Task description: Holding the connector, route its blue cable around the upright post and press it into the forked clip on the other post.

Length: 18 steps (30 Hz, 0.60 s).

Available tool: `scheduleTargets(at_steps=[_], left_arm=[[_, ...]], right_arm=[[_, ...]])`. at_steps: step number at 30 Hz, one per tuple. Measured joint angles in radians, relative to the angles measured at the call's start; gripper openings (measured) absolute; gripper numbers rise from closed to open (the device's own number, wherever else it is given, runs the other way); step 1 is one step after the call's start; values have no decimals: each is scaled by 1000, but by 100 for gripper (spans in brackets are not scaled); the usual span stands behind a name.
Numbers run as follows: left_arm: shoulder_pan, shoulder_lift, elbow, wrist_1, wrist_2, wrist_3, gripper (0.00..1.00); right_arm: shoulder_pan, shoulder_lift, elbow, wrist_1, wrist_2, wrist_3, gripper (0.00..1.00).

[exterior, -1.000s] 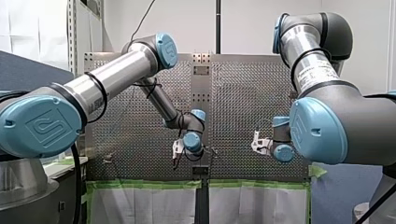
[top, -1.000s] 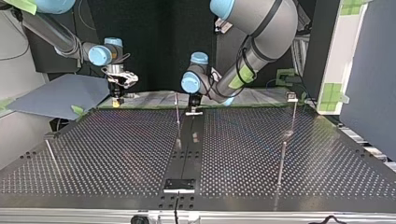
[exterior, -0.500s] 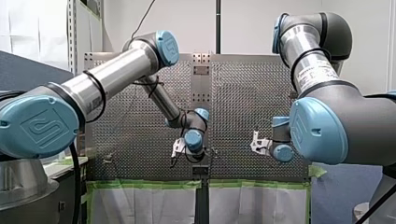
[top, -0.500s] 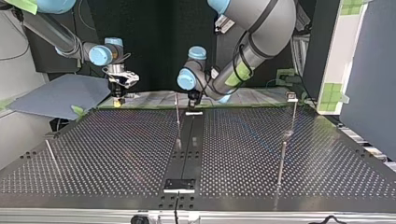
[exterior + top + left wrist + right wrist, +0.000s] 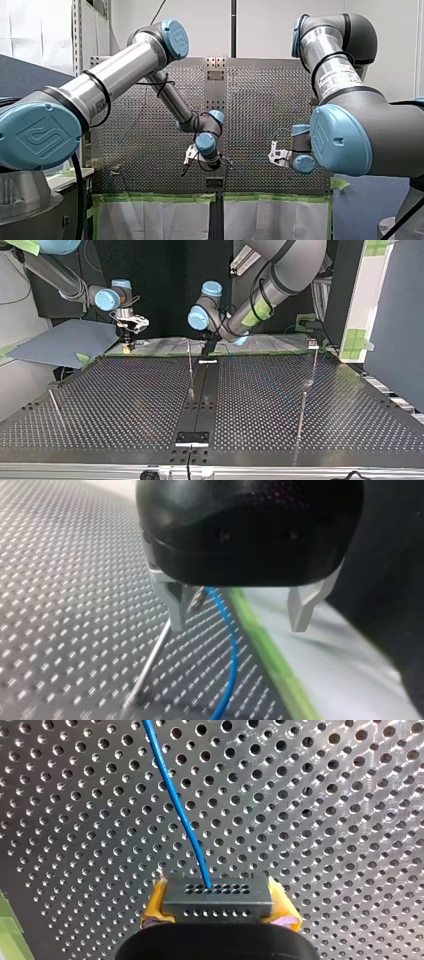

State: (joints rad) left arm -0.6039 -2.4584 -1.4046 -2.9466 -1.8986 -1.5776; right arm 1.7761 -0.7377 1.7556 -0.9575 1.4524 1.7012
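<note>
Small round holes cover the grey metal counter (image 5: 115, 405), and thin posts (image 5: 190, 365) stand on it. The connector (image 5: 217, 895), a dark block with tiny holes, is gripped tight between the yellow pads (image 5: 154, 907) of the right end effector (image 5: 217, 901), low over the counter at the top view's left. The blue cable (image 5: 175, 800) is seen running away from the connector across the holes. It is found again in the left wrist view, between the two metal fingers (image 5: 176, 602) of the left end effector (image 5: 239, 612). Those fingers are spread wide and nothing is held by them. A thin post (image 5: 152, 660) is stood just beside one finger. The step now is judged to be catching the cable so it can be led around that post. The fingers should be closed softly on the cable only, and the post should not be bumped. The connector should be kept firmly held, so the cable is not left too slack or pulled too hard. The forked clip cannot be made out for sure.
</note>
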Motion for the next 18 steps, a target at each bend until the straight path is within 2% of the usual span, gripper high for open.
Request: scheduleTargets(at_steps=[7, 18], left_arm=[[-36, 1, -8, -19, 3, 5, 100], [-85, 1, -29, 62, -36, -9, 100]], right_arm=[[0, 0, 0, 5, -3, 0, 0], [0, 0, 0, 7, -12, 0, 0]])
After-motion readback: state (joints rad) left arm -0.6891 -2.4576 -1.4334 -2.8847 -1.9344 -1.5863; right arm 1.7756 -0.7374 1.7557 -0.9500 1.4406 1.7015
